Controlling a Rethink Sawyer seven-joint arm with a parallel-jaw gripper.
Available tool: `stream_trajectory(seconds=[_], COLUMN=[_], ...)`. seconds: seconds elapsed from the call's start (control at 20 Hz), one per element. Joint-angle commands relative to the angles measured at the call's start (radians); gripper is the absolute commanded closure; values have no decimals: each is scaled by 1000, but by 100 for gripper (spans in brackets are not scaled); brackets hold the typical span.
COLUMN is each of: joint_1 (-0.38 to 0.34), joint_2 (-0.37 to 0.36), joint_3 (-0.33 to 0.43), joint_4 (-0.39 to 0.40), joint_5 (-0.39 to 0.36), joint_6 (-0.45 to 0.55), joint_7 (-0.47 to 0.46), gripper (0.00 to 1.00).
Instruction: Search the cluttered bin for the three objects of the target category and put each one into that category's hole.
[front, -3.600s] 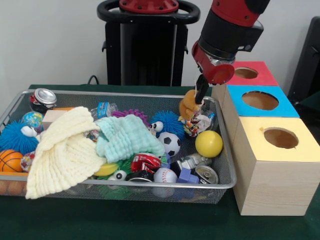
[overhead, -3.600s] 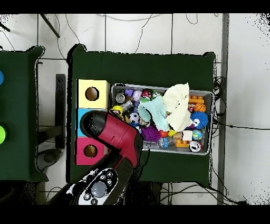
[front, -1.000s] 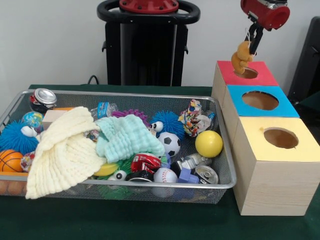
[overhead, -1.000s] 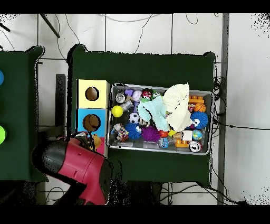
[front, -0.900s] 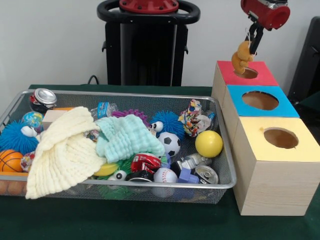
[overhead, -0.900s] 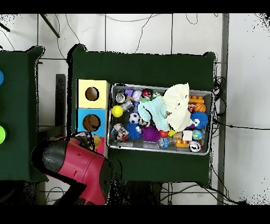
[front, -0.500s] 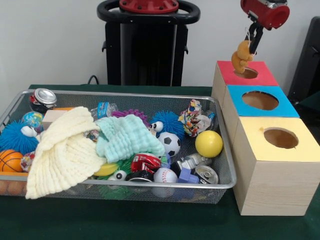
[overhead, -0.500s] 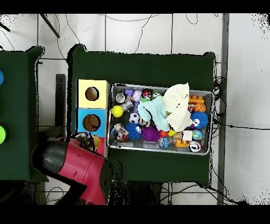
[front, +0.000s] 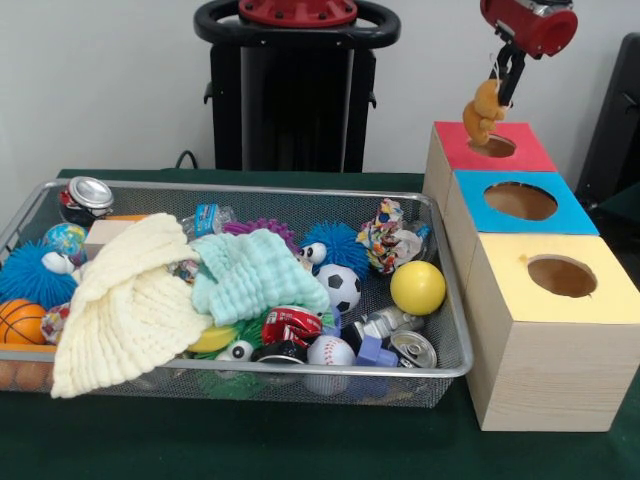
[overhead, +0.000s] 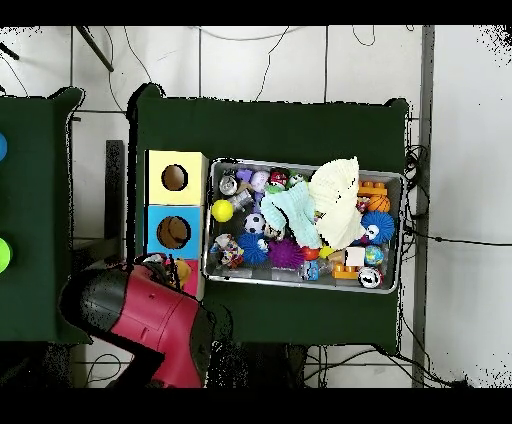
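The wire mesh bin (front: 455, 310) (overhead: 302, 282) holds many toys, balls, cans and two cloths. Three wooden boxes stand beside it: red top (front: 520, 150), blue top (front: 560, 205) (overhead: 153, 232), yellow top (front: 600, 285) (overhead: 153, 177), each with a round hole. My gripper (front: 505, 85) is shut on an orange plush toy (front: 484, 110) (overhead: 182, 268), which hangs just above the red box's hole (front: 493, 146). In the overhead view the red arm (overhead: 140, 320) covers most of the red box.
In the bin lie a cream cloth (front: 125, 300), a mint cloth (front: 250, 275), a yellow ball (front: 417, 288), a soccer ball (front: 342, 285), a baseball (front: 330, 352), cans (front: 88, 195) and spiky blue toys (front: 30, 275). The robot's black pedestal (front: 295, 90) stands behind the bin.
Since 3.6 s ago the gripper lifted the orange plush toy out of the bin's corner and carried it over the red box. In the last second it barely moved.
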Motion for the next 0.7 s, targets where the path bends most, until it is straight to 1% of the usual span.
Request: stream_trajectory(seconds=[0.05, 0.4, 0.7], joint_1=[8, 21, 30], joint_2=[5, 12, 8], joint_3=[135, 140, 149], joint_4=[70, 71, 94], joint_5=[26, 38, 54], joint_6=[-16, -29, -49], joint_7=[223, 243, 242], gripper=[100, 100, 100])
